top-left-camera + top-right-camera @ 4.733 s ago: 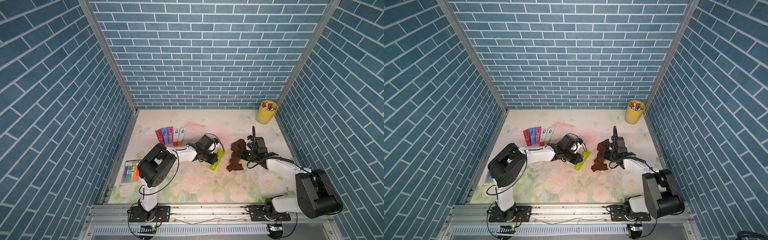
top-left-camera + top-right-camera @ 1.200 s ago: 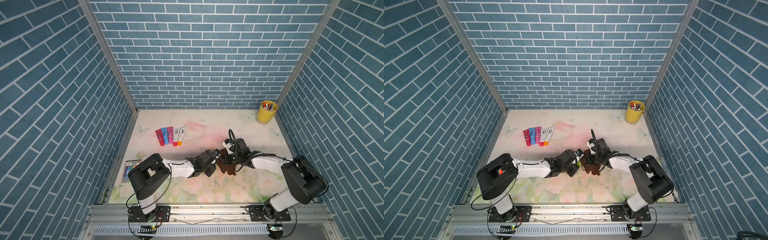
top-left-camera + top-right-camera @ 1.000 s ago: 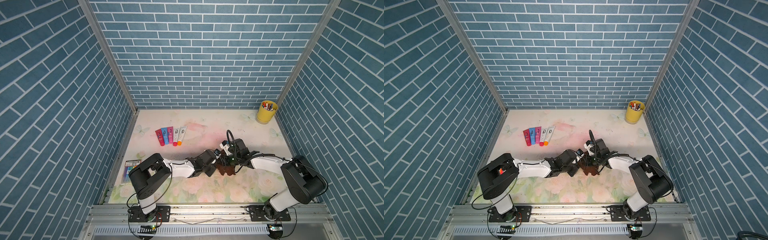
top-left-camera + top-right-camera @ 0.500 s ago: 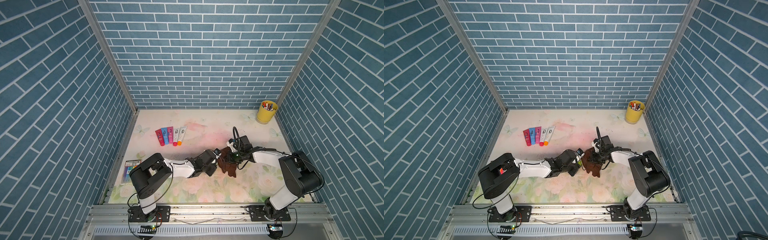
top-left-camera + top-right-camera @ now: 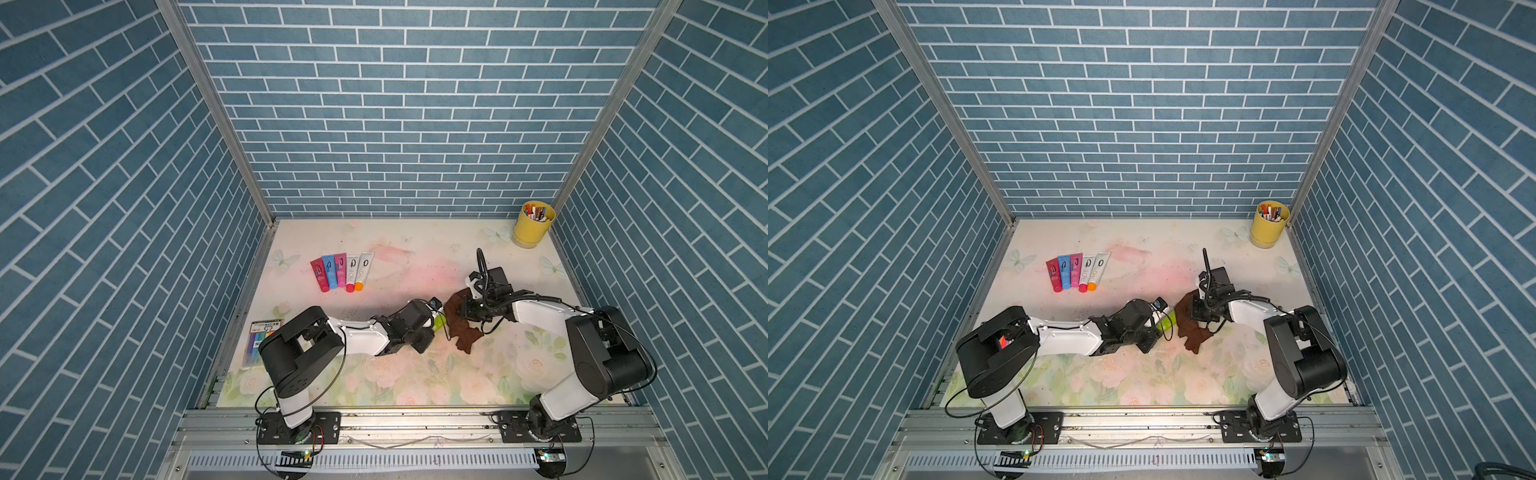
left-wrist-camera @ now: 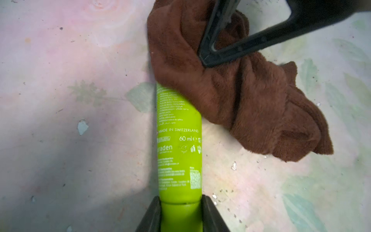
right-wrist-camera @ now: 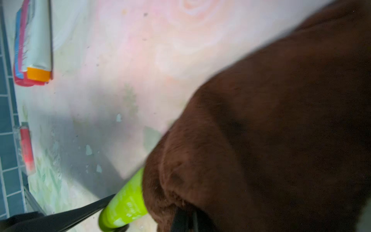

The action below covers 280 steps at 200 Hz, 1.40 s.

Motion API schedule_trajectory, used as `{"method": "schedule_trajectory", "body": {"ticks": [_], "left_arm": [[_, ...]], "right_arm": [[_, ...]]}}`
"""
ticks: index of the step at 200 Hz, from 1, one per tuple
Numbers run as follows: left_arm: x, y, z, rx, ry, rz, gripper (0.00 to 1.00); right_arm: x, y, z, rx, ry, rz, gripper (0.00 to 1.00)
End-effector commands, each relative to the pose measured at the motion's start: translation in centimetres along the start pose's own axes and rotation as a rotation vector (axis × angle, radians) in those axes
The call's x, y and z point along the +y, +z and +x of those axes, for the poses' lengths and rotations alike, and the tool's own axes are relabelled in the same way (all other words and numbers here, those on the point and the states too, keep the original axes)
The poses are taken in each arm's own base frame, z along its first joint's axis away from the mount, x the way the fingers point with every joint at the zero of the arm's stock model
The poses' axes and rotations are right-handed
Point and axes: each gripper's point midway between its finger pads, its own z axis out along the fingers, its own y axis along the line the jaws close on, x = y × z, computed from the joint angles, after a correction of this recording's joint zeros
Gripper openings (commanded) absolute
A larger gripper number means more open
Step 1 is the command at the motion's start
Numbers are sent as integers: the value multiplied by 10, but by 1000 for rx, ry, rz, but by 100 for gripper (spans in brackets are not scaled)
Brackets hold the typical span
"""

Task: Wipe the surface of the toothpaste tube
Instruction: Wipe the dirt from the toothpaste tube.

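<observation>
Tube point(image 6: 178, 140) lies flat on the desk point(image 5: 415, 257), about midway back and beyond the card point(image 5: 259, 332) that your left arm half covers at the near left edge. Your left gripper point(image 6: 180, 202) is clamped on the tube's cap end, one finger on each side. In the left wrist view the frame edge cuts off the cap itself, so you cannot see how far down the grip sits. The label print shows but is soft, and only the larger lines can be read.

The tube's far end is hidden under the cloth point(image 6: 241, 96), which lies bunched over it and trails off to one side on the desk. In both top views you get only a sliver of green point(image 5: 437, 322) point(image 5: 1167, 320) between the left wrist and the cloth point(image 5: 461, 328).

Your right gripper point(image 7: 185, 221) is closed on the cloth with its tips buried in the folds, so you cannot see whether they reach the tube. The right wrist view is blurred and mostly filled by brown cloth point(image 7: 261, 140). Only a short green stub of tube point(image 7: 124, 206) pokes out.

Further back on the left, five small tubes point(image 5: 343, 272) lie side by side, well apart from the work. At the far right corner stands a yellow cup point(image 5: 533, 224) of pens, too small to make out singly.
</observation>
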Motion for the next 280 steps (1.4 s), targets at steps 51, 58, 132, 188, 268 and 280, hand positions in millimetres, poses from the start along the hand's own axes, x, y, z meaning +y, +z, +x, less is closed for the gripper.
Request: {"method": "schedule_trajectory", "body": {"ticks": [51,58,132,188,268,280], "left_arm": [[-11,2,-1,-6,17,56,0],[-12,2,-1,-7,16,55,0],[-10,-1,-1,-15,13,48,0],[-10,-2,-1,-18,14,47,0],[-6,-14,5,-19,-4,32,0],[-5,-17,6,-16,-4,25,0]], "right_arm": [[70,13,12,53,-120,-201,0],[67,17,13,63,-116,-195,0],[11,34,48,135,-80,-5,0],[-12,37,58,142,-77,94,0],[-96,35,42,92,106,271,0],[-101,29,37,67,116,295,0]]}}
